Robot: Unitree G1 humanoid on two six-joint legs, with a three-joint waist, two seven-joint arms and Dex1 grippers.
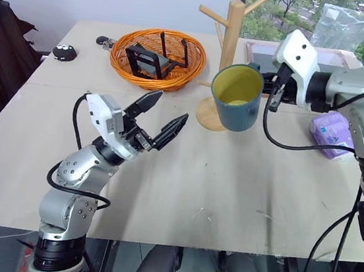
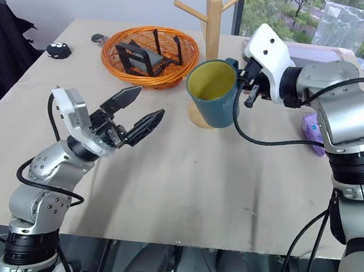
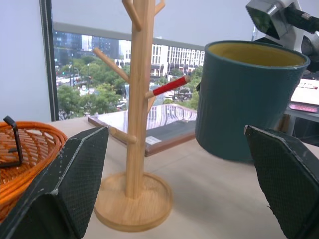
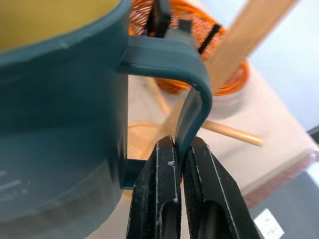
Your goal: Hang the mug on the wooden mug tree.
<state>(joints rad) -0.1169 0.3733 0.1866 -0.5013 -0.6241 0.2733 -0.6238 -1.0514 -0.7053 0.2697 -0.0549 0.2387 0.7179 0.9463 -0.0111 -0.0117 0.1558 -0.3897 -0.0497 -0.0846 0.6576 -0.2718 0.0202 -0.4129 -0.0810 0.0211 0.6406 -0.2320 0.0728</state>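
The teal-blue mug (image 1: 238, 96) with its yellow inside hangs in the air, tilted, just in front of the wooden mug tree (image 1: 233, 29). My right gripper (image 4: 181, 164) is shut on the mug's loop handle (image 4: 192, 94); both fingers pinch its lower bend. In the left wrist view the mug (image 3: 246, 99) floats beside the tree's post (image 3: 138, 99), near the red-tipped peg (image 3: 169, 85). My left gripper (image 1: 161, 117) is open and empty, raised above the table to the left of the mug, pointing toward the tree.
An orange wicker basket (image 1: 157, 57) holding black items stands left of the tree. A purple packet (image 1: 332, 133) lies at the right, behind my right arm. A flat tray (image 1: 262, 50) and a clear bag (image 1: 345, 26) sit at the back right. A small black object (image 1: 64, 52) lies far left.
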